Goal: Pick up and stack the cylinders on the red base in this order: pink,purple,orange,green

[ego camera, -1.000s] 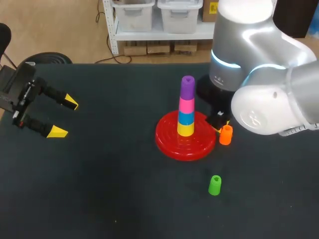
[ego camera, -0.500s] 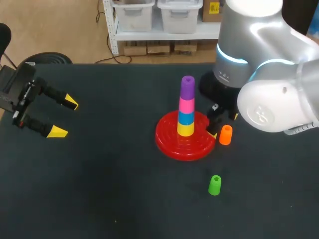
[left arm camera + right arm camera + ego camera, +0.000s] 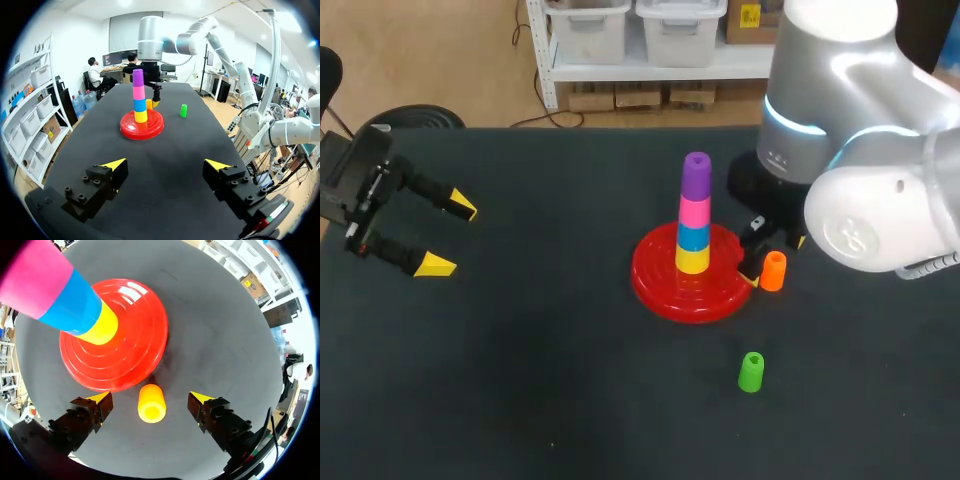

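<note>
The red base [image 3: 665, 285] carries a stack of yellow, blue, pink [image 3: 694, 212] and purple [image 3: 696, 174] cylinders. Just right of the base stands the orange cylinder [image 3: 773, 271]. My right gripper [image 3: 775, 258] hangs over it, open. In the right wrist view the orange cylinder [image 3: 151, 403] stands between the spread fingertips [image 3: 102, 397], touching neither, beside the base [image 3: 135, 355]. The green cylinder [image 3: 751, 371] stands alone nearer the front. My left gripper [image 3: 448, 236] is open and empty at the far left, seen too in its own view [image 3: 166, 164], with the stack [image 3: 139, 97] far ahead of it.
The dark table [image 3: 520, 380] spreads bare between my left gripper and the base. My right arm's large silver body [image 3: 860, 150] looms over the table's right side.
My right gripper's fingers have spread wide around the orange cylinder, and the arm has drifted slightly right. The orange cylinder stays in place. The left arm has not moved.
</note>
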`<action>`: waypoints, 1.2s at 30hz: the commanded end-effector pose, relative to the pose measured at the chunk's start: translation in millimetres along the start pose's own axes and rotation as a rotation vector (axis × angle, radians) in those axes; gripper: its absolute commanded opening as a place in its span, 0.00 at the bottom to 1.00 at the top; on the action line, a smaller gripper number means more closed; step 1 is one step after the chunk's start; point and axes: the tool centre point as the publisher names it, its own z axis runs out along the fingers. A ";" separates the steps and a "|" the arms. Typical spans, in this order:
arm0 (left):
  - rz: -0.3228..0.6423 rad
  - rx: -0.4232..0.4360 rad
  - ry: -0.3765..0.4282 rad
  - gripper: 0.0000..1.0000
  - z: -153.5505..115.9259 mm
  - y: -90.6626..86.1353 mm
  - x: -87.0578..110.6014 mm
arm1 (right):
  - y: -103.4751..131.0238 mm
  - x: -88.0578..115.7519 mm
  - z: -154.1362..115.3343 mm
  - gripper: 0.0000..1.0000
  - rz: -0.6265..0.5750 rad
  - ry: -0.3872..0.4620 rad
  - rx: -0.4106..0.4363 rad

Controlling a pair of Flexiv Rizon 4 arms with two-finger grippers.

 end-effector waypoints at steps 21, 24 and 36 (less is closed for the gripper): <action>0.003 -0.001 -0.001 1.00 0.6 0.4 1.1 | 2.7 7.6 2.1 1.00 0.035 0.010 0.008; 0.003 -0.001 -0.001 1.00 0.6 0.4 1.1 | 3.1 8.2 2.6 1.00 0.037 0.011 0.007; 0.003 -0.001 -0.001 1.00 0.6 0.4 1.1 | 3.8 9.6 5.5 0.00 0.036 0.015 0.002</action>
